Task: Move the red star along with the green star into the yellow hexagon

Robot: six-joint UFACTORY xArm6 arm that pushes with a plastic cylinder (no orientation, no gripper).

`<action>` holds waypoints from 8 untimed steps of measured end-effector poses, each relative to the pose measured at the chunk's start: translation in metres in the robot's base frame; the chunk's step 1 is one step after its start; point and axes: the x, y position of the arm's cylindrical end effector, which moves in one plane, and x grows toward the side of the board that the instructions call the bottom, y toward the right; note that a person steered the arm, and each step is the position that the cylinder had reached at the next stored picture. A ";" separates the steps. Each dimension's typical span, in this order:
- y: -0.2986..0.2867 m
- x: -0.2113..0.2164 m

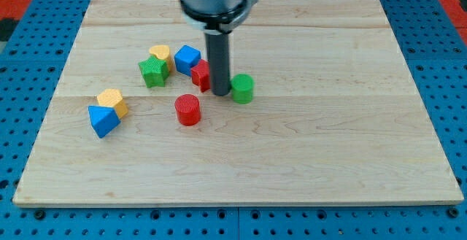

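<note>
On the wooden board (pixel 292 160), upper-left of centre, stands a loose cluster of blocks.

Item: my tip (pixel 221 93). Lower end of the dark rod, down at the board between the red star and the green cylinder. It is touching or just beside the red star on that block's right; whether contact is made cannot be told. No claw is fitted, so there are no jaws to be spread or pressed together, and nothing is pinched.

Item: red star (pixel 200 74). Partly hidden by the rod; shape only partly made out. It sits just below and right of the blue cube.

Item: green star (pixel 152 71). At the cluster's left, just below and left of the yellow heart, apart from the red star.

Item: yellow hexagon (pixel 112 101). Well to the left of the cluster and lower, touching the blue triangle; well apart from both stars.

Item: yellow heart (pixel 160 53). Top of the cluster, just left of the blue cube.

Item: blue cube (pixel 187 57). Between the yellow heart and the red star.

Item: green cylinder (pixel 242 88). Just right of the tip.

Item: red cylinder (pixel 187 109). Below the cluster, standing alone.

Item: blue triangle (pixel 103 120). Just below and left of the yellow hexagon.
</note>
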 end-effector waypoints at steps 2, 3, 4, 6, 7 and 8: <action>0.011 -0.023; -0.047 -0.016; -0.057 -0.016; -0.068 -0.066; -0.106 -0.072; -0.143 -0.072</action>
